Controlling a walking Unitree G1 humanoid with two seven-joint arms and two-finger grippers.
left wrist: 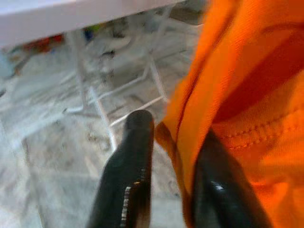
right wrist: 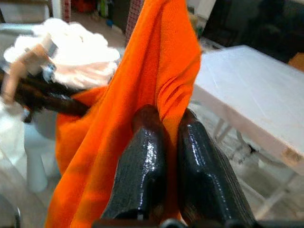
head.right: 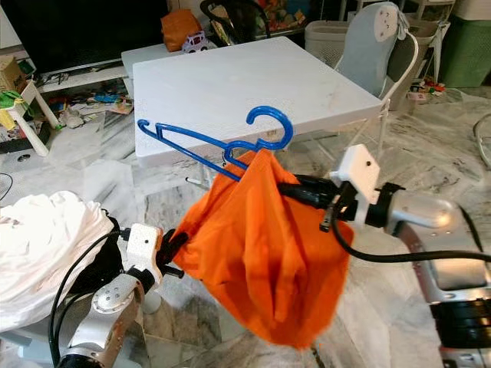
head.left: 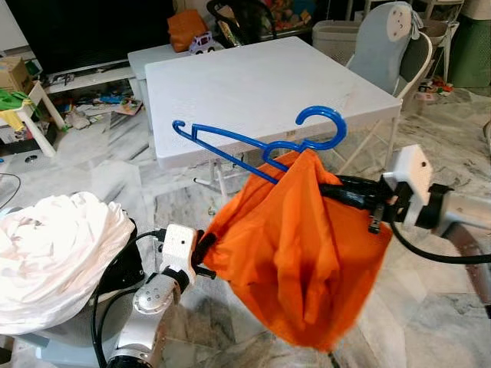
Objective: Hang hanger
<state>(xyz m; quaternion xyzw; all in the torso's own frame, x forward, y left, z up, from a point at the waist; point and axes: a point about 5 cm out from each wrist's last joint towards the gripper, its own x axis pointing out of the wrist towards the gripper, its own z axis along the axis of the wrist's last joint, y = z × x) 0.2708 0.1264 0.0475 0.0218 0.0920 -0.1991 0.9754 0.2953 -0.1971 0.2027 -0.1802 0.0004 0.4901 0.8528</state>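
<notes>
A blue plastic hanger point(head.left: 230, 142) hangs tilted in mid-air in front of the white table, its hook point(head.left: 322, 123) pointing up. An orange garment point(head.left: 299, 253) is draped from its neck and sags below. My right gripper point(head.left: 326, 188) reaches in from the right, shut on the orange cloth just under the hook; in the right wrist view its fingers point(right wrist: 147, 156) pinch a fold. My left gripper point(head.left: 205, 251) is low on the left, shut on the garment's left side edge, and the hem runs between its fingers point(left wrist: 130, 171).
The white folding table point(head.left: 253, 84) stands right behind the hanger. A heap of white laundry point(head.left: 54, 245) fills a basket at my left. A grey chair point(head.left: 391, 46) sits at the table's far right corner. Toys and clutter line the back wall on the marble floor.
</notes>
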